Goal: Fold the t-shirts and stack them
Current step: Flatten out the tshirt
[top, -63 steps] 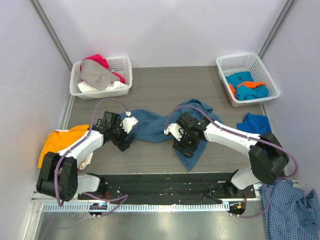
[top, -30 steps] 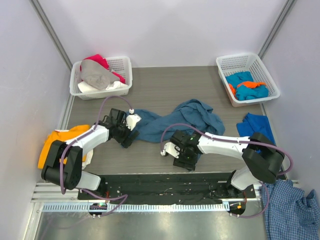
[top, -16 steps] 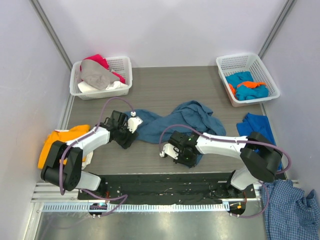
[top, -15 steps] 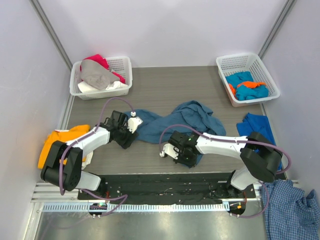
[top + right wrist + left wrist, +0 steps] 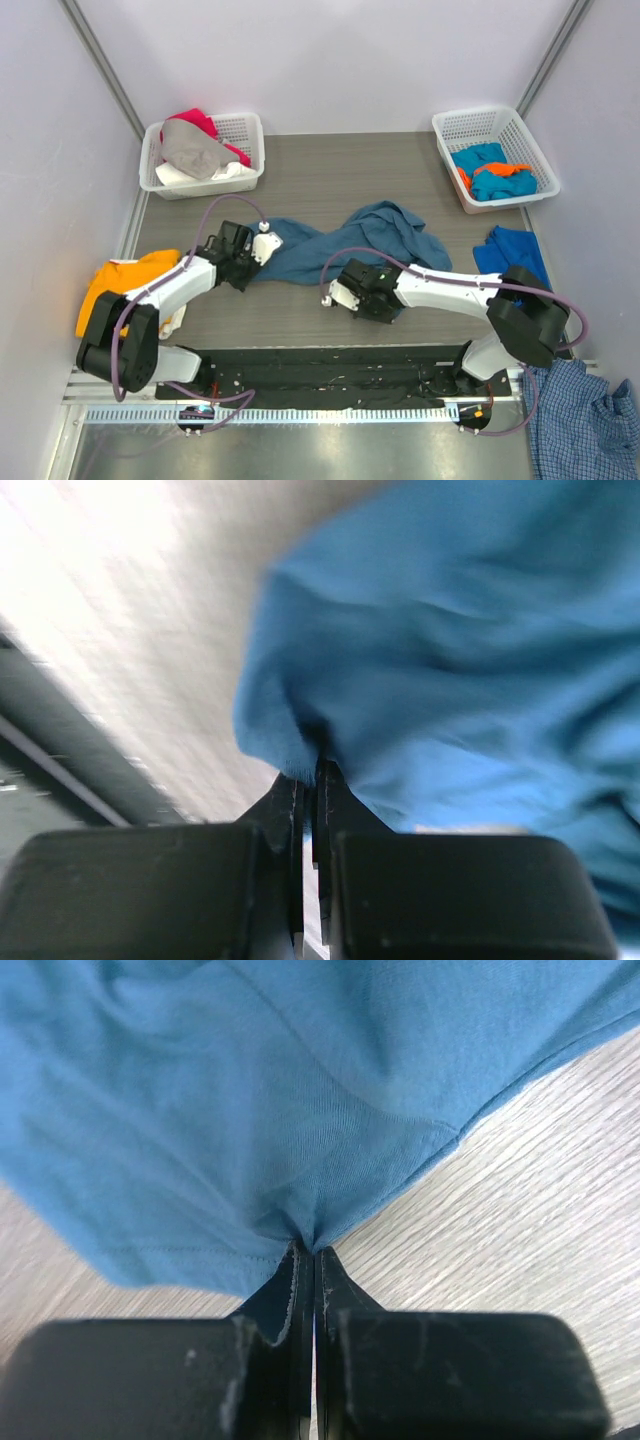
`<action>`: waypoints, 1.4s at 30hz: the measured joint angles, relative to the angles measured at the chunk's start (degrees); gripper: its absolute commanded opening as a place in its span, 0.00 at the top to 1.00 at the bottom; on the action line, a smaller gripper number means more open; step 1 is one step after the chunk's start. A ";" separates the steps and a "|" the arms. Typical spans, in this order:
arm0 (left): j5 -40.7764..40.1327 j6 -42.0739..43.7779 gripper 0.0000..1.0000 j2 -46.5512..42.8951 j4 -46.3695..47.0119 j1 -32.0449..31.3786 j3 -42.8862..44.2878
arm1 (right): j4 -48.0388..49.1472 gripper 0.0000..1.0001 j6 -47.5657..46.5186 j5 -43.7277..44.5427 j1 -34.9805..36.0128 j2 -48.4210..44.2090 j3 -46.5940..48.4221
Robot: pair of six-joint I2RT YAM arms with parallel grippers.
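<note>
Lying at the near right corner, past the arm bases, is a blue-and-white checked shirt (image 5: 580,410). Next come the left fingers (image 5: 300,1265), pressed fully together on a pinch of the teal-blue t-shirt (image 5: 250,1090) near its hemmed edge, with the cloth bunched at their tips just above the bench (image 5: 560,1210). The right fingers (image 5: 300,785) are clamped the same way on a rounded corner of that shirt, and no gap shows between them.

From overhead the shirt lies crumpled across the middle of the bench, gripped at its left end and at its near right corner. An orange t-shirt (image 5: 125,280) lies at the left edge beside the left arm, and a bright blue garment (image 5: 510,248) at the right edge.

Farthest back stand two white mesh baskets. The left basket (image 5: 248,128) holds a red garment (image 5: 200,120), a grey garment (image 5: 190,148) and white cloth (image 5: 225,172). The right basket (image 5: 500,118) holds turquoise garments (image 5: 485,170) with an orange piece (image 5: 515,170) among them.
</note>
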 measured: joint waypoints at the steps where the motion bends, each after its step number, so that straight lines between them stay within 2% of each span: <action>1: -0.42 0.00 1.00 -0.87 -0.37 0.00 0.11 | -0.09 0.99 -0.26 1.68 -0.22 -0.46 0.20; 6: -1.64 -0.20 1.00 -5.55 -3.32 0.00 7.50 | -1.31 0.99 -2.03 9.25 -3.08 -4.09 4.94; 11: -2.97 -0.68 1.00 -9.18 -1.31 0.00 17.35 | -1.92 0.99 -3.58 13.64 -11.28 -8.63 17.18; 15: -6.71 -1.01 1.00 -12.39 1.07 0.00 21.68 | -1.09 0.99 -5.31 17.88 -18.32 -11.02 27.21; 21: -16.17 -1.09 1.00 -12.22 5.33 0.02 27.61 | 0.76 0.99 -6.80 21.05 -31.19 -9.49 38.93; 25: -21.46 -1.66 1.00 -8.33 7.10 -0.02 34.40 | 1.81 0.99 -6.71 21.46 -37.75 -5.60 47.91; 35: -25.99 -3.32 1.00 3.56 4.13 -0.17 60.17 | 2.58 0.99 -6.86 21.64 -39.47 3.06 67.82; 39: -25.38 -3.32 1.00 3.58 2.78 -0.20 65.51 | 2.71 0.99 -6.73 20.57 -39.47 2.43 72.15; 42: -22.93 -3.21 1.00 -0.26 1.20 -0.15 64.63 | 0.70 0.99 -6.60 17.35 -39.50 -1.01 72.19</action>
